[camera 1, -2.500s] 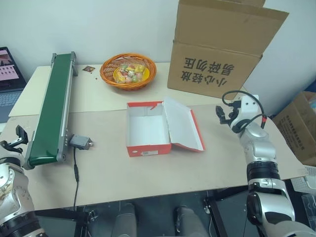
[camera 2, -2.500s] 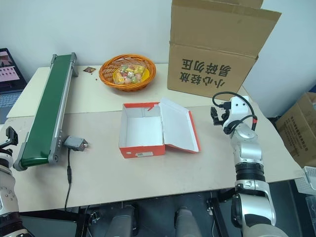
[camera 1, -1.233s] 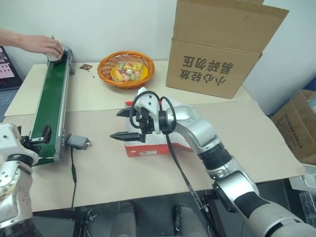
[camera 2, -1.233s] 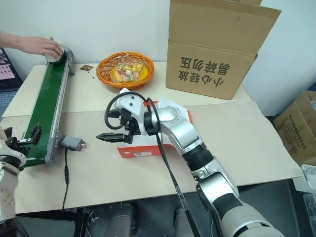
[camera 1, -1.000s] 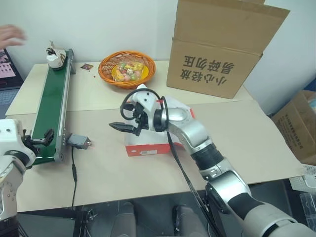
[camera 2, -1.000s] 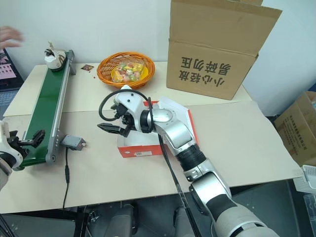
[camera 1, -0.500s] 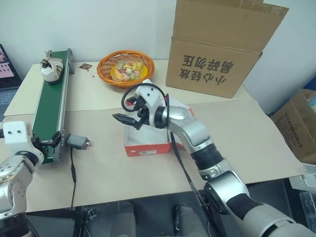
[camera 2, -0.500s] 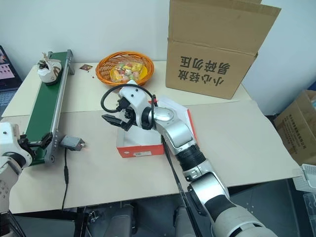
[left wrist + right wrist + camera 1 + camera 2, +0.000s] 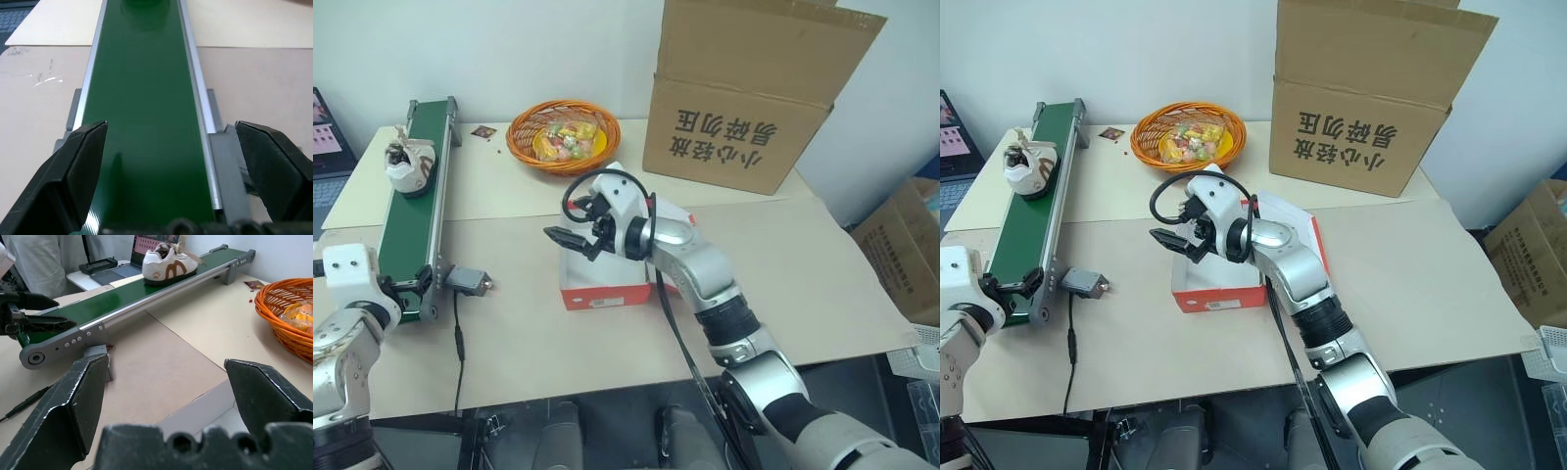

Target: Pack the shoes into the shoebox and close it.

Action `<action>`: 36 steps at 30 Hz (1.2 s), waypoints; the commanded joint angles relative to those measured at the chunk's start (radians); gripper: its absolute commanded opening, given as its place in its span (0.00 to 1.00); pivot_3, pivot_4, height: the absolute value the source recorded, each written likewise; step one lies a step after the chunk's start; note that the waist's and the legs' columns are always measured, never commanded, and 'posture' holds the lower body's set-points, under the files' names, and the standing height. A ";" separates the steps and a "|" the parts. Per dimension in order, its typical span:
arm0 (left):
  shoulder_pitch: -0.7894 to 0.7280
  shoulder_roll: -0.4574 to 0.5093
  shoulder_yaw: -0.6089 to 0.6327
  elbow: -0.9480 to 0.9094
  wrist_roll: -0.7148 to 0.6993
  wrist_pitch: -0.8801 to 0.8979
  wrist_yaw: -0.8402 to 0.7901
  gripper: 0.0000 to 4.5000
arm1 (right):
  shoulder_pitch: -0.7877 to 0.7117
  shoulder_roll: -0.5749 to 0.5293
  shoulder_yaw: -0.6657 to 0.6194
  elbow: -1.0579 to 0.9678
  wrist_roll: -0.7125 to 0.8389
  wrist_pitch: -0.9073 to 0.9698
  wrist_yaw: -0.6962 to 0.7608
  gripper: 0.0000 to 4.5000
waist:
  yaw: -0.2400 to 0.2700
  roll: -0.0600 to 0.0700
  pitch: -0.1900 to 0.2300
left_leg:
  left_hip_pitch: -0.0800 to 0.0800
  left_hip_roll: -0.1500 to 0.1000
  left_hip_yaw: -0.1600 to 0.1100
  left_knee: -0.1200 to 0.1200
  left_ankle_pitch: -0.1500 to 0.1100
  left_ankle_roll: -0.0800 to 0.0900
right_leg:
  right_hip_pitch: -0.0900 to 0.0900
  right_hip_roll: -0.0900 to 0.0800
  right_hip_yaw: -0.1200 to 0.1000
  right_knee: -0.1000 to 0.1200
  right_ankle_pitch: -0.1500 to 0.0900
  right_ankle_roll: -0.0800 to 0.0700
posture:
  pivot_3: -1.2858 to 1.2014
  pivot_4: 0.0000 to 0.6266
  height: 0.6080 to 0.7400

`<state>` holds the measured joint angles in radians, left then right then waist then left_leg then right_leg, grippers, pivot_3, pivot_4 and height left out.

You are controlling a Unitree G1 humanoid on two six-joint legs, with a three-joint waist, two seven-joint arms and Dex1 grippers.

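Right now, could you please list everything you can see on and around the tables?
off-white lace-up sneaker: one, on the green belt's far part
green conveyor belt: one, table's left side
red cardboard shoebox: one, white inside, open, table centre
orange wicker basket: one, colourful packets inside, far table
big brown printed carton: one, far right
grey connector box: one, black cable, beside the belt's near end
laptop: one, far left edge
left gripper: open, at the belt's near end
right gripper: open, above the shoebox
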<state>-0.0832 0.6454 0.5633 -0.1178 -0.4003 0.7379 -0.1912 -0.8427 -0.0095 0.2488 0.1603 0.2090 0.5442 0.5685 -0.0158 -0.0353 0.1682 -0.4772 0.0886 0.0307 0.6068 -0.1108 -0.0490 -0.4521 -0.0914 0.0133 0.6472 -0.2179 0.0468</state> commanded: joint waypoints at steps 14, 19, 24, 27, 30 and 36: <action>-0.057 0.016 -0.011 0.057 0.054 -0.039 -0.028 1.00 | -0.002 0.001 -0.036 -0.049 0.001 -0.019 -0.026 0.98 | 0.000 0.000 0.000 | 0.000 0.000 0.000 0.000 0.000 0.000 | 0.000 0.000 0.000 0.000 0.000 0.000 | 0.52 0.24 0.76; -0.057 0.012 -0.013 0.059 0.057 -0.040 -0.029 1.00 | -0.002 -0.002 -0.037 -0.051 0.003 -0.016 -0.029 0.98 | -0.001 0.000 0.000 | 0.000 0.000 0.000 0.000 0.000 0.000 | 0.000 0.000 0.000 0.000 0.000 0.000 | 0.52 0.24 0.76; -0.055 0.008 -0.008 0.063 0.057 -0.040 -0.027 1.00 | 0.000 -0.003 -0.038 -0.056 0.005 -0.013 -0.030 0.98 | -0.001 0.000 0.000 | 0.000 0.000 0.000 0.000 0.000 0.000 | 0.001 0.000 0.000 0.000 0.000 0.000 | 0.52 0.24 0.76; -0.055 0.007 -0.005 0.068 0.058 -0.039 -0.022 1.00 | 0.001 -0.002 -0.040 -0.059 0.007 -0.012 -0.030 0.98 | -0.001 0.000 0.000 | 0.000 0.000 0.000 0.000 0.000 0.000 | 0.001 0.000 0.000 0.000 0.000 0.000 | 0.52 0.24 0.76; -0.064 -0.003 0.012 0.065 0.048 -0.057 -0.016 0.88 | 0.000 -0.002 -0.042 -0.060 0.009 -0.011 -0.031 1.00 | 0.000 0.000 0.000 | 0.000 0.000 0.000 0.000 0.000 0.000 | 0.001 0.000 0.000 0.000 0.000 0.000 | 0.52 0.24 0.76; -0.067 0.005 -0.005 0.054 0.054 -0.046 -0.020 0.56 | -0.001 -0.002 -0.042 -0.059 0.008 -0.012 -0.033 1.00 | 0.001 0.000 0.000 | 0.000 0.000 0.000 0.001 0.000 0.000 | 0.001 0.000 0.000 0.000 0.000 0.000 | 0.52 0.24 0.76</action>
<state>-0.1293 0.6381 0.5486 -0.0391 -0.3537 0.7151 -0.2097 -0.8399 -0.0133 0.2242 0.1478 0.2098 0.5439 0.5398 -0.0144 -0.0355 0.1681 -0.4770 0.0886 0.0306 0.6077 -0.1106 -0.0488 -0.4508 -0.0913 0.0132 0.6476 -0.2177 0.0472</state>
